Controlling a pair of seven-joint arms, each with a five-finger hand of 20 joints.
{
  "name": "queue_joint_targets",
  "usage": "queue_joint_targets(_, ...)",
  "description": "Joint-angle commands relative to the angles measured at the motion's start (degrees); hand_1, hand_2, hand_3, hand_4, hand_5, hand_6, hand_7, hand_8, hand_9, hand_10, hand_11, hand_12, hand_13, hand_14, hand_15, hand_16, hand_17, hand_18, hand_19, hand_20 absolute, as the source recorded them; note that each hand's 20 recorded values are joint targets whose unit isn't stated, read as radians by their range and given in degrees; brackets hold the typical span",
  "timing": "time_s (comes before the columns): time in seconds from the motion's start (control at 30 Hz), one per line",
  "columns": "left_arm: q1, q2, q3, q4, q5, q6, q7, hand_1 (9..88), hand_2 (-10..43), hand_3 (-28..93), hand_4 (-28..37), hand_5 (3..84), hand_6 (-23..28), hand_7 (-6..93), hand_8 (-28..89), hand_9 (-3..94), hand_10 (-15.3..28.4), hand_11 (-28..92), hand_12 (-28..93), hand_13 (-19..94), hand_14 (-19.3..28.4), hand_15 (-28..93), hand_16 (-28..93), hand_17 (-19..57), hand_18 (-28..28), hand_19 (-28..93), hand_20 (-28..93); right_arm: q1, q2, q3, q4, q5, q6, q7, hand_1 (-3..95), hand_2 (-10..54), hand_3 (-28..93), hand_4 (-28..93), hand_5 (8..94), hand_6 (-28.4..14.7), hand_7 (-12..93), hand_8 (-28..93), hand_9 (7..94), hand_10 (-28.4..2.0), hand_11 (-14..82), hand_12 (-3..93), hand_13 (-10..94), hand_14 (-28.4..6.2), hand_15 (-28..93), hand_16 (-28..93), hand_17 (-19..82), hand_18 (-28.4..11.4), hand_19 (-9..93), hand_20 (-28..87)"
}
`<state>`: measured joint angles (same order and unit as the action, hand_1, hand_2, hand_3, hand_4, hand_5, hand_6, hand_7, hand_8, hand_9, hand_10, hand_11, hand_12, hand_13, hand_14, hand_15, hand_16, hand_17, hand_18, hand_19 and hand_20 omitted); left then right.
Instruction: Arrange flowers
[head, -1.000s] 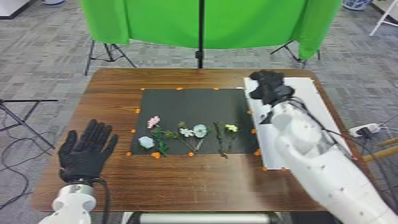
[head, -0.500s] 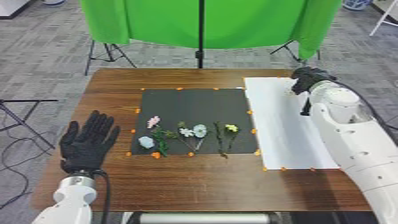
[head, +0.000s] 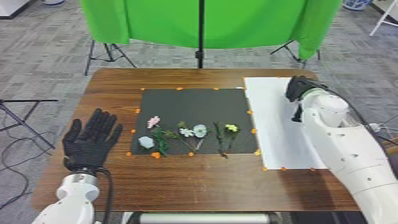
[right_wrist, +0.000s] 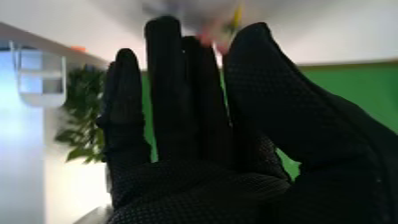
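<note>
The right hand's (head: 300, 91) fingers (right_wrist: 169, 90) are straight and mostly close together, the thumb (right_wrist: 258, 65) slanting toward their tips; whether they pinch the blurred pink-and-yellow object (right_wrist: 215, 37) there, I cannot tell. That hand is over the white sheet (head: 272, 125). Pink (head: 153, 121), pale blue, white and yellow flowers (head: 231, 128) lie on the black mat (head: 187, 107). Beside it, the left hand (head: 86, 150) has its fingers spread.

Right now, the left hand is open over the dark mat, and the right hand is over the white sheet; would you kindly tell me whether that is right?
Not quite: the head view shows the left hand open over the brown wood, to the left of the dark mat. The right hand is indeed over the white sheet.
</note>
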<state>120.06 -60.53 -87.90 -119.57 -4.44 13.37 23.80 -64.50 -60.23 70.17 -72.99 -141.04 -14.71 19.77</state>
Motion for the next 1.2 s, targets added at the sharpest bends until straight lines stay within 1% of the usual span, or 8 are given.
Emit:
queue_joint_targets(0.03,0.20,-0.61,-0.40,0.36,-0.69,0.62,-0.15,27.3,14.6,78,-28.3,50.1,11.1,18.2,-10,40.5,16.1,27,11,30,16.3,41,-8,-8.2,14.3,36,13,-5.19,0.87,-0.23,-0.65,-0.28,4.61,-0.46,59.1,-9.5,70,-28,70.0,1.7,24,-7,78.6,-9.6,8.2,28.7,67,-4.8,27,35,27,-19.4,77,35)
queue_joint_targets(0.1,0.46,-0.52,-0.88,0.24,-0.55,0.57,0.14,27.2,14.6,78,-28.3,50.0,11.1,18.3,-10,40.6,16.1,27,11,30,16.2,41,-8,-8.2,14.3,36,13,-5.83,1.35,-0.23,-1.79,-0.10,5.98,-0.91,60.0,-9.5,69,-28,73.1,1.7,27,-6,82.0,-9.5,7.4,32.6,69,-4.8,28,36,28,-19.5,78,35)
queue_joint_targets(0.23,1.08,-0.49,-1.49,0.09,-0.51,0.42,0.46,27.3,14.5,78,-28.3,50.0,11.0,18.3,-10,40.5,16.2,27,11,30,16.3,41,-8,-8.2,14.3,37,13,-7.45,2.88,-0.26,-6.86,1.18,8.75,-1.64,59.6,-9.5,70,-28,74.2,2.0,31,-6,83.6,-9.1,7.6,34.2,70,-4.8,28,37,28,-19.5,78,35)
queue_joint_targets(0.43,1.44,-0.90,-1.59,0.06,-0.20,0.43,0.49,27.2,14.5,78,-28.3,50.0,11.1,18.2,-10,40.6,16.3,27,11,30,16.2,40,-8,-8.3,14.4,37,13,-15.31,6.37,1.77,-21.75,2.33,12.97,-4.13,59.1,-9.5,72,-28,74.3,1.6,33,-7,84.1,-9.4,7.8,34.9,70,-5.0,29,37,28,-19.7,78,36)
queue_joint_targets(0.53,2.03,-0.93,-1.96,-0.13,-0.19,0.54,0.48,27.3,14.4,78,-28.3,49.9,11.1,18.2,-10,40.6,16.2,27,11,30,16.2,40,-8,-8.2,14.4,37,13,-18.49,7.43,1.97,-27.26,2.51,12.38,-4.79,58.5,-9.5,72,-28,74.1,1.6,33,-7,83.9,-9.6,7.6,34.8,69,-5.3,29,37,28,-19.8,78,36)
queue_joint_targets(0.7,1.71,-1.04,-1.90,0.14,0.51,0.07,-0.01,27.3,14.4,78,-28.3,49.9,11.0,17.9,-10,40.6,16.2,27,11,30,16.2,40,-8,-8.3,14.4,37,13,-24.95,7.99,2.77,-34.09,4.02,10.78,-5.68,57.0,-9.5,73,-28,73.6,1.2,32,-7,83.4,-10.0,7.3,34.5,69,-5.5,29,37,28,-20.0,78,36)
queue_joint_targets(0.93,1.90,-1.08,-1.87,0.18,0.52,0.50,-0.67,27.2,14.4,78,-28.3,49.6,11.0,17.9,-10,40.5,16.2,26,11,30,16.1,40,-8,-8.2,14.4,37,12,-29.41,6.67,2.20,-38.30,2.53,5.77,-8.78,55.2,-9.5,73,-28,72.4,0.3,30,-6,80.6,-10.8,9.5,32.1,67,-6.5,32,33,27,-20.3,78,36)
queue_joint_targets(1.2,1.56,-1.26,-1.67,0.44,0.80,0.10,-1.78,27.1,14.5,77,-28.3,49.6,11.0,17.7,-10,40.3,16.2,26,11,30,16.1,40,-8,-8.3,14.4,37,12,-29.42,5.95,0.19,-38.32,1.63,6.37,-9.80,55.2,-9.5,73,-28,71.3,0.1,29,-7,79.3,-10.7,10.2,31.2,66,-6.6,32,33,27,-20.4,77,36)
